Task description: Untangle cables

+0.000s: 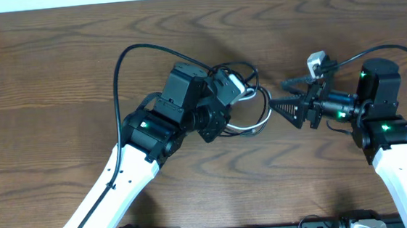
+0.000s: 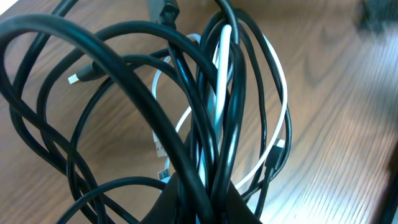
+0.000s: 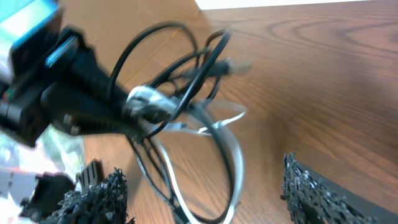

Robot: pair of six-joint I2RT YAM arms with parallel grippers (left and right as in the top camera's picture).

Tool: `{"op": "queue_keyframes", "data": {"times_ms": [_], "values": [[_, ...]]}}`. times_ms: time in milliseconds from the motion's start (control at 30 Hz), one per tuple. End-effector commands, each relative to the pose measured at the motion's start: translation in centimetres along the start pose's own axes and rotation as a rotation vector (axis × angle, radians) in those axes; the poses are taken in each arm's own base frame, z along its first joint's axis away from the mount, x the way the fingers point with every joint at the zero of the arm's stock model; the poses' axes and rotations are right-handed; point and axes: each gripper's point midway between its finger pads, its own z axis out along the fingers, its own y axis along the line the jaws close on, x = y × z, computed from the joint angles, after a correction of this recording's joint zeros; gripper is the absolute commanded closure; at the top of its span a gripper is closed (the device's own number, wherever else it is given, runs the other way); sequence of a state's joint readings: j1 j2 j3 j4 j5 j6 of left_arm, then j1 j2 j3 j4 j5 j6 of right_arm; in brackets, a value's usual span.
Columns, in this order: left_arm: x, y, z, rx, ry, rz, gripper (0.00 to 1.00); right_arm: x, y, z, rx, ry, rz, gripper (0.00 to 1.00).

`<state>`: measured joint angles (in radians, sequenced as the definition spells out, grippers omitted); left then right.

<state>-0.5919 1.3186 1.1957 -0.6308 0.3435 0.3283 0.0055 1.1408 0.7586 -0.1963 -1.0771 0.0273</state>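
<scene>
- The left pincer is pressed together on the cables, pinching the whole bunch at one spot. In its wrist view, black and white loops fan out from that clamp.
- The right pincer is spread and holds nothing. Its tip faces the bunch from just beside it, and loose loops hang in the air in front of it.
- The step in hand looks like this: the right pincer takes hold of the cables and the left then lets go.
- The white loop stands out ahead of the right pincer.
- Close on the cables before the left pincer lets go.
- A hard pull could tighten the crossings at the clamp.
- The white block behind the right pincer is its wrist camera, mounted on the arm.
</scene>
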Motion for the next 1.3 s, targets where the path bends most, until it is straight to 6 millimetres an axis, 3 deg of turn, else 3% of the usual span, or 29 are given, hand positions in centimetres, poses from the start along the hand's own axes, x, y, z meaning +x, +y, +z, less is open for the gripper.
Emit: {"op": "queue_keyframes", "data": {"times_ms": [0,267,333,500,700,900,1033,1267], "values": [[-1.3,-0.2,-0.3,0.017,-0.039,-0.14,0.92,0.1,1.6,0.2,-0.08,0.011,-0.191,0.21],[-0.3,-1.8,-0.4,0.104,0.001,-0.149,0.92,1.8,3.5,1.9,-0.138,0.068,-0.395,0.24],[0.4,-2.5,-0.5,0.135,0.028,-0.146,0.92,2.2,3.2,2.5,-0.106,0.089,-0.442,0.23],[2.6,-3.8,-0.8,0.194,0.112,-0.106,0.92,3.2,0.2,3.6,0.107,0.188,-0.551,0.23],[3.4,-4.1,-1.0,0.211,0.142,-0.088,0.92,4.6,0.7,4.4,0.094,0.267,-0.765,0.24],[4.0,-2.9,-0.9,0.135,0.171,-0.085,0.92,5.6,-1.5,3.9,0.225,0.362,-0.762,0.26],[4.7,-0.6,-0.8,-0.007,0.208,-0.126,0.92,6.0,-3.1,3.2,0.32,0.407,-0.722,0.28],[4.6,-2.1,-0.3,0.095,0.205,-0.122,0.92,4.9,-2.4,3.7,0.293,0.354,-0.755,0.28]]}}
